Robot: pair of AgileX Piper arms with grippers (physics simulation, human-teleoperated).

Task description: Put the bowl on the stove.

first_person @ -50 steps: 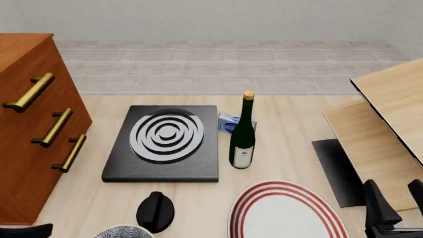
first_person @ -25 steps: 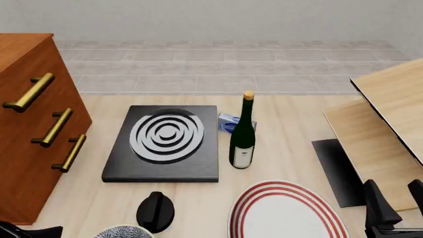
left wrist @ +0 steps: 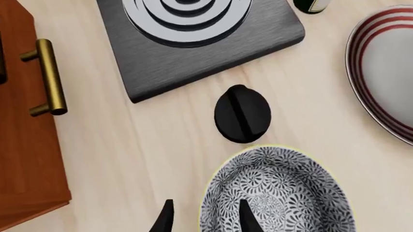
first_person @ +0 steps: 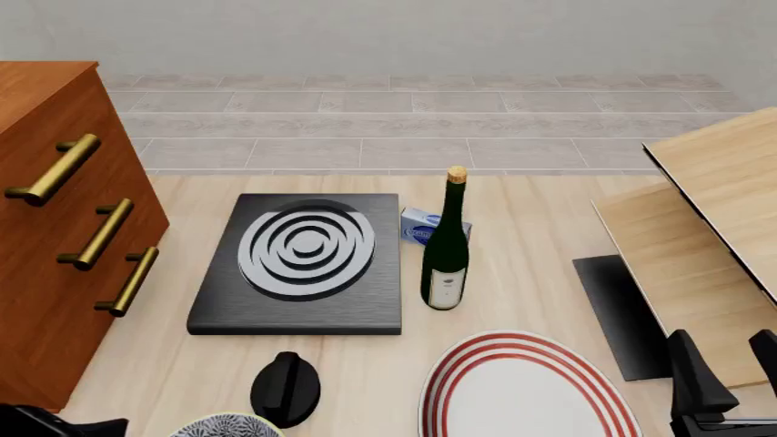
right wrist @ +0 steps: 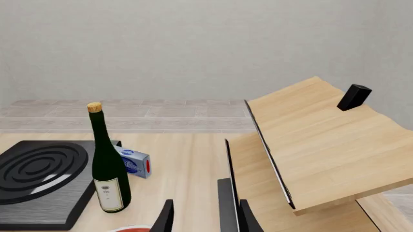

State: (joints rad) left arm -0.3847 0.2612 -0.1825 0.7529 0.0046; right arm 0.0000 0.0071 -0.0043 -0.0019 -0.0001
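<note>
The bowl (left wrist: pixel 277 195), patterned black and white inside with a pale rim, sits on the table at the near edge; only its top shows in the front view (first_person: pixel 226 426). My left gripper (left wrist: pixel 205 221) is open just above it, one finger outside the rim and the other over the inside, touching nothing. The stove (first_person: pixel 304 273), a black slab with silver rings, lies farther back (left wrist: pixel 193 43) and shows in the right wrist view too (right wrist: pixel 38 179). My right gripper (right wrist: pixel 206 220) is open and empty at the near right (first_person: pixel 729 387).
A black knob (first_person: pixel 286 387) lies between bowl and stove. A red-ringed plate (first_person: pixel 529 391) is right of the bowl. A wine bottle (first_person: pixel 446 246) and blue box (first_person: pixel 421 225) stand right of the stove. Wooden drawers (first_person: pixel 61 228) flank the left, a wooden shelf (first_person: pixel 716 228) the right.
The left arm's dark end has crept a little rightward at the bottom left of the front view, toward the bowl. Nothing else has moved.
</note>
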